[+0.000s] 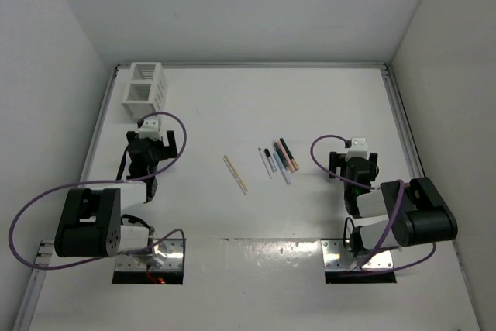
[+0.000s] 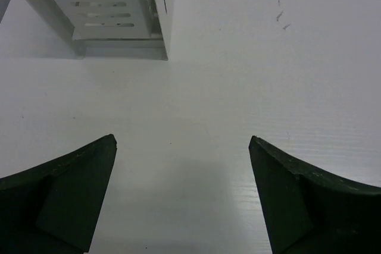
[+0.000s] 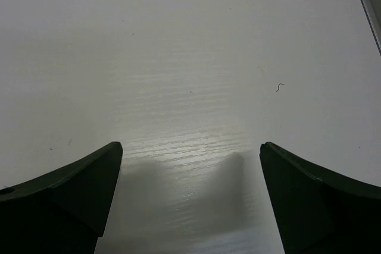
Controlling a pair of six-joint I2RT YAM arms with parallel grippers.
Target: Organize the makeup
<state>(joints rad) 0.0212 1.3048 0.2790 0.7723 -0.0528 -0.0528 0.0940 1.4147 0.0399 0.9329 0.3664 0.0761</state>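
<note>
The makeup lies mid-table in the top view: a long tan wooden stick (image 1: 235,174) on its own, and to its right a tight group of shorter sticks (image 1: 278,160) in white, black, peach and pale blue. My left gripper (image 1: 147,123) is open and empty, just in front of the white slatted box (image 1: 143,89), well left of the sticks. In the left wrist view the gripper (image 2: 183,141) frames bare table, the box (image 2: 113,4) ahead. My right gripper (image 1: 358,143) is open and empty, right of the group. The right wrist view shows its gripper (image 3: 190,145) over bare table.
The white two-compartment box stands at the back left near the table's raised edge (image 1: 105,114). A rail (image 1: 403,122) runs along the right side. White walls enclose the table. Both arm bases sit at the near edge.
</note>
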